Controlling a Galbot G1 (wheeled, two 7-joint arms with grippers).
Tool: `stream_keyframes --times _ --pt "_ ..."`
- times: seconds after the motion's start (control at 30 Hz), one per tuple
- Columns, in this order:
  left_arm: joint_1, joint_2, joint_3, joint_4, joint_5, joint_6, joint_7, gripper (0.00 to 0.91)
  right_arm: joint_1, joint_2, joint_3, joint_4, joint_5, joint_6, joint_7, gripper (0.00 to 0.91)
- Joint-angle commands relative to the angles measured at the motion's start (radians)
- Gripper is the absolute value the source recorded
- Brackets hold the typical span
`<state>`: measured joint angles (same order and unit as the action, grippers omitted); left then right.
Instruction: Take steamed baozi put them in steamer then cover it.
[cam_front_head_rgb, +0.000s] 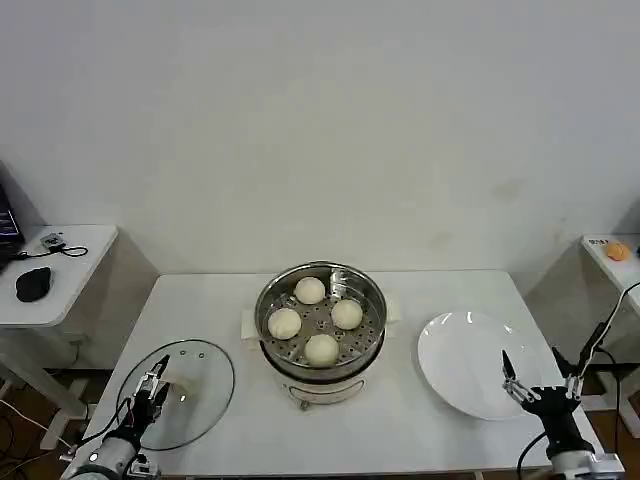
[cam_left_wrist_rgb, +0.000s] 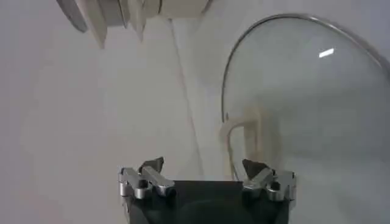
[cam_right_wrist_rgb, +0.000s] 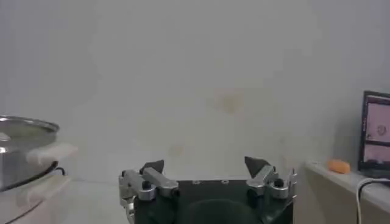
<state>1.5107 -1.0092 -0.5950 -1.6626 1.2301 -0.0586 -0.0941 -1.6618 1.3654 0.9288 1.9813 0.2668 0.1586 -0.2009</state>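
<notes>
The steamer (cam_front_head_rgb: 372, 322) stands mid-table, a shiny steel pot on a white base. Several cream-white baozi (cam_front_head_rgb: 321, 349) rest on its perforated tray. The cover (cam_front_head_rgb: 205, 405), a clear glass lid with a pale cream handle (cam_front_head_rgb: 181, 386), lies flat on the table to the steamer's left. My left gripper (cam_front_head_rgb: 157, 379) hovers low over the lid's near side, open and holding nothing. In the left wrist view the handle (cam_left_wrist_rgb: 244, 131) sits just ahead of the left gripper (cam_left_wrist_rgb: 204, 167). My right gripper (cam_front_head_rgb: 540, 376) is open by the table's right front corner; the right wrist view shows the right gripper (cam_right_wrist_rgb: 204, 165) and the steamer (cam_right_wrist_rgb: 24, 146).
A bare white plate (cam_front_head_rgb: 465, 360) lies right of the steamer, next to my right gripper. A side table with a black mouse (cam_front_head_rgb: 33, 283) stands at far left. Another side table carries an orange object (cam_front_head_rgb: 618, 251) at far right.
</notes>
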Motion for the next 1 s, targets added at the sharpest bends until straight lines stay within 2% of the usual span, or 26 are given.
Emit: stream_keyframes --times 0.03,0.2,0.23,0.27,0.3,0.73,1.0 --pt "-0.057 0.001 0.021 0.052 0.002 0.001 0.0 0.907 -0.002 0.003 0.0 -0.003 -0.002 0.002 0.0 0.907" --pt "-0.095 0.001 0.036 0.077 -0.006 0.0 -0.006 0.907 -0.004 0.009 0.001 -0.003 -0.005 0.003 0.0 0.907" --pt "-0.101 -0.001 0.04 0.078 -0.007 0.0 -0.006 0.514 -0.005 0.01 0.001 -0.003 -0.006 0.004 0.0 0.907" --pt "-0.103 -0.004 0.043 0.079 -0.005 0.0 -0.005 0.333 -0.005 0.01 0.001 -0.003 -0.007 0.004 0.0 0.907" --pt "-0.107 -0.006 0.044 0.08 -0.005 0.001 -0.007 0.0 -0.005 0.011 0.001 -0.005 -0.008 0.004 0.001 0.907" --pt "-0.11 -0.021 0.055 0.092 -0.006 -0.007 -0.027 0.0 -0.004 0.012 0.0 0.001 -0.01 0.004 0.001 0.907" --pt "-0.059 -0.035 0.03 -0.003 -0.039 -0.002 -0.077 0.0 -0.003 0.01 -0.016 0.013 -0.019 0.0 0.0 0.907"
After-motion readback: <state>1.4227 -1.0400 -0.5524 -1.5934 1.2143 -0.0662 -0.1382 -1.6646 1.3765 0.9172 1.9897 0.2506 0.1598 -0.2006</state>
